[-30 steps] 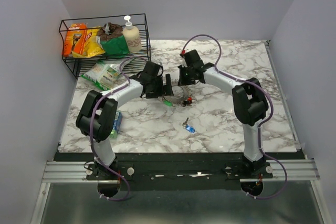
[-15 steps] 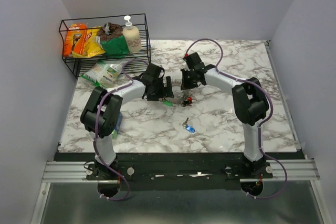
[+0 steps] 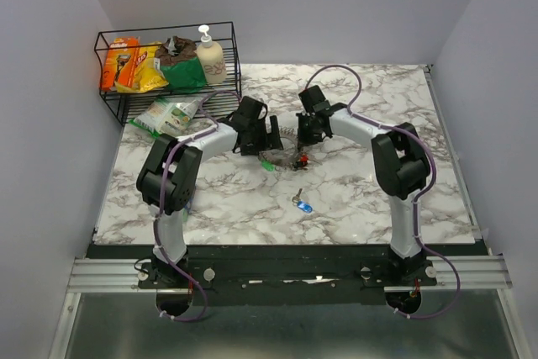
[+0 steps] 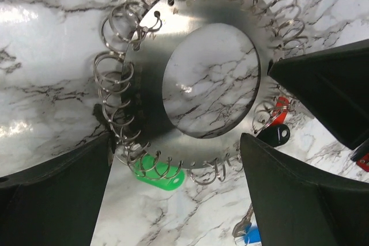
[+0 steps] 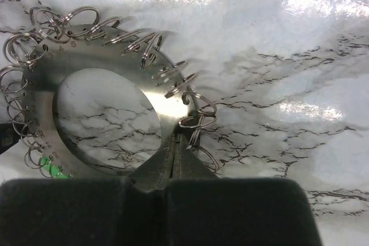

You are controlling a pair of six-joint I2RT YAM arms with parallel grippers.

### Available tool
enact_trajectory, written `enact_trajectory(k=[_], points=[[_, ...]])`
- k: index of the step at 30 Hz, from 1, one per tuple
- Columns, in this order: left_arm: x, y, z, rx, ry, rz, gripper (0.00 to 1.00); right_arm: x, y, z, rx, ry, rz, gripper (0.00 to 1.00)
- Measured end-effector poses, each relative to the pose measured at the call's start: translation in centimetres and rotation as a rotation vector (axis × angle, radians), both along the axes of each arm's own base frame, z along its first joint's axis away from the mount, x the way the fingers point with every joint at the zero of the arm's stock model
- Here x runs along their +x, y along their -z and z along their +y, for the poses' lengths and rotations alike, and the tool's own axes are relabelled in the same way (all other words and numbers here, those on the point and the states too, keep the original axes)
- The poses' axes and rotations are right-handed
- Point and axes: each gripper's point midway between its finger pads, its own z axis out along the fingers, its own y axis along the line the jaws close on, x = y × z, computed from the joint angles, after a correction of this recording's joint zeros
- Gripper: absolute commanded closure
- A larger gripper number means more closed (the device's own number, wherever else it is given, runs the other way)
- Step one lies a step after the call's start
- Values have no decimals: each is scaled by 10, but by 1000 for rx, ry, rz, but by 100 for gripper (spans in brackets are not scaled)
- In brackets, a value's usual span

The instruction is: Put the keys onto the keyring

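The keyring point(image 4: 151, 87) is a flat silvery disc with an open centre and many small wire loops round its rim; it also shows in the top view point(image 3: 286, 151). My left gripper point(image 4: 176, 145) is open, its fingers either side of the ring's near rim without touching it. My right gripper point(image 5: 176, 156) is shut on the ring's rim point(image 5: 49, 87). A green key point(image 4: 159, 172) hangs in the loops at the ring's near edge. A red key point(image 4: 279, 108) and a black key point(image 4: 275, 135) lie at its right rim. A blue key point(image 3: 303, 206) lies apart, nearer the bases.
A black wire basket point(image 3: 113, 94) with snack packets and a soap bottle point(image 3: 209, 56) stands at the back left. A green-and-white packet point(image 3: 166, 115) lies in front of it. A blue object point(image 3: 187, 195) lies by the left arm's elbow.
My left arm's elbow has swung to the right and its gripper has edged closer over the ring. My right wrist has shifted slightly right, still shut on the ring.
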Motion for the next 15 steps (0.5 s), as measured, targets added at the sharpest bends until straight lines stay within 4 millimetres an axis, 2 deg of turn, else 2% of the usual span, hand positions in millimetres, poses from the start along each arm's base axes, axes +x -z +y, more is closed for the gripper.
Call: enact_trajectory(k=[5,15], points=[[12,-1,-10,-30,3,-15,5,-1,1,-7,-25,22,-9,99],[35,-7,-39,-93,43,-27,7,-25,1,-27,-57,47,10,99]])
